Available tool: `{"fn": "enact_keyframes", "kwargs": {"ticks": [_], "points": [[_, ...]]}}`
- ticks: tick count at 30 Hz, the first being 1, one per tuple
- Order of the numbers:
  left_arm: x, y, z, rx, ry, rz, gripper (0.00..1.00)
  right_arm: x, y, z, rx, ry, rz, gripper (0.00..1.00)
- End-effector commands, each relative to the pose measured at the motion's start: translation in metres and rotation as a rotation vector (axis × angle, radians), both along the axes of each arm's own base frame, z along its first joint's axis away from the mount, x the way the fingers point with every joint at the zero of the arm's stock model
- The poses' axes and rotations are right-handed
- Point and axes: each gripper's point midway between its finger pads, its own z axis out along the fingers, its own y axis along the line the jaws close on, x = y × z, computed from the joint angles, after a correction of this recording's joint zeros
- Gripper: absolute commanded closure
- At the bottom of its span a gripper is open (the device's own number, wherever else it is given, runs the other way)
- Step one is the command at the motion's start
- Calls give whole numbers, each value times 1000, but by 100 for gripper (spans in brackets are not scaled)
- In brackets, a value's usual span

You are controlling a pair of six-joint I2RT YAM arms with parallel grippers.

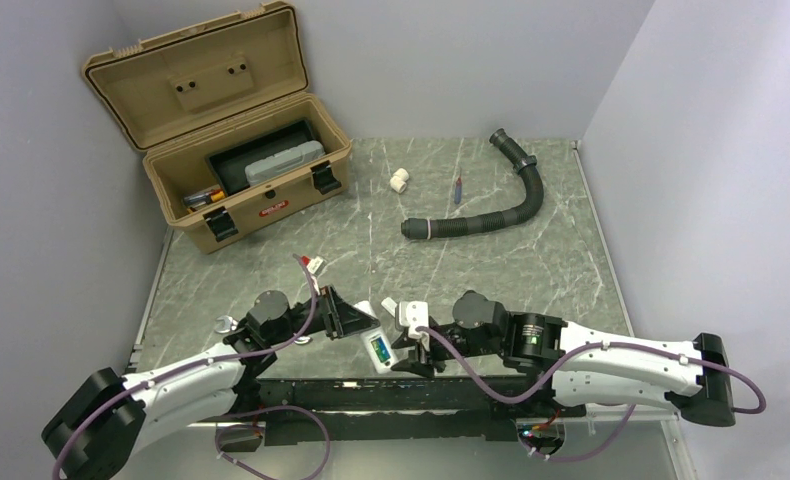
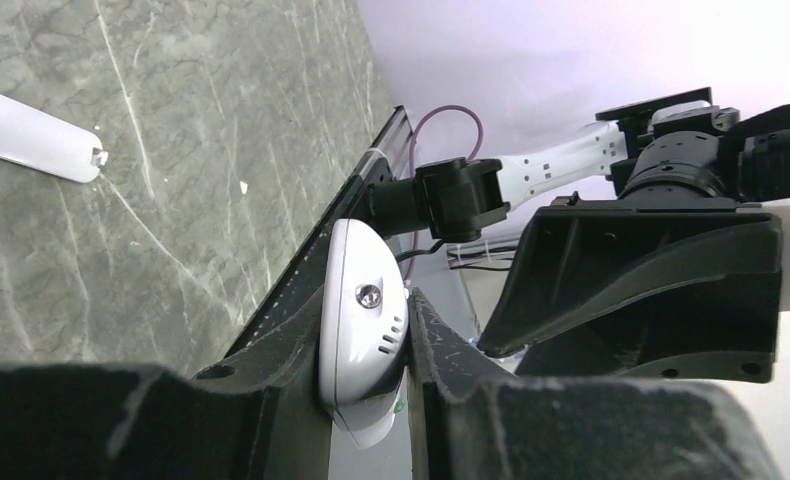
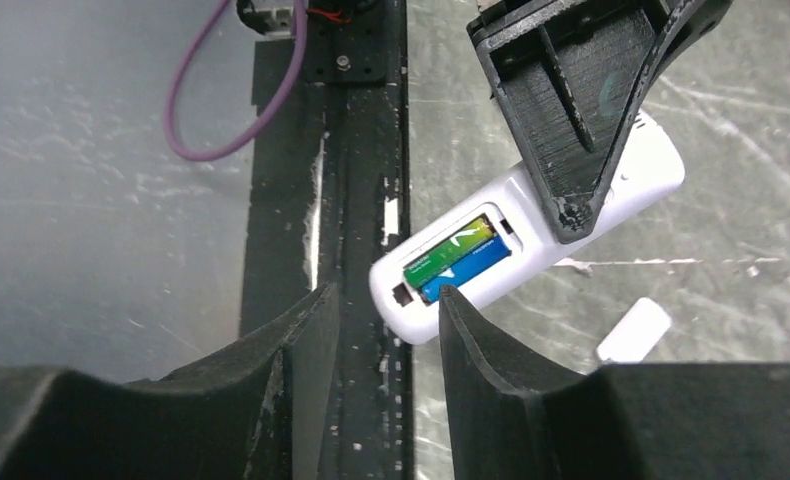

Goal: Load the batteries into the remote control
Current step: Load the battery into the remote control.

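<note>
The white remote control (image 3: 571, 215) lies back side up, tilted, with its battery bay uncovered. The batteries, one green (image 3: 449, 252) and one blue (image 3: 468, 269), lie side by side in that bay. My left gripper (image 2: 366, 335) is shut on the remote's (image 2: 359, 320) far end, and one of its fingers (image 3: 571, 120) covers part of the remote. My right gripper (image 3: 386, 315) is open just above the bay end, with nothing between its fingers. Its right fingertip sits at the blue battery's near end. From above, both grippers meet at the remote (image 1: 376, 350).
A small white cover piece (image 3: 633, 330) lies on the table beside the remote. Under the remote's bay end runs a black rail (image 3: 356, 150) at the table's near edge. Farther back are an open tan toolbox (image 1: 241, 170), a white pipe fitting (image 1: 399, 180), a red-and-blue stick (image 1: 458, 188) and a black corrugated hose (image 1: 501, 205).
</note>
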Motion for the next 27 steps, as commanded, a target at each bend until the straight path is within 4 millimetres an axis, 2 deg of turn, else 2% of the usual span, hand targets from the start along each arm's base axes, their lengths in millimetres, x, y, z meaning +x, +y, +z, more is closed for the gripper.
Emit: {"fn": "enact_keyframes", "kwargs": {"ticks": [1, 5, 9, 16, 27], "points": [[-2, -7, 35, -97, -64, -37, 100, -3, 6, 14, 80, -195, 139, 58], [-4, -9, 36, -99, -62, -59, 100, -13, 5, 11, 101, -296, 268, 66], [-6, -11, 40, -117, -60, -79, 100, -9, 9, 8, 99, -394, 306, 67], [-7, -11, 42, -138, -58, -88, 100, 1, 16, -2, 66, -476, 320, 53], [-8, -11, 42, -136, -60, -90, 100, 12, 20, -4, 47, -548, 304, 52]]}}
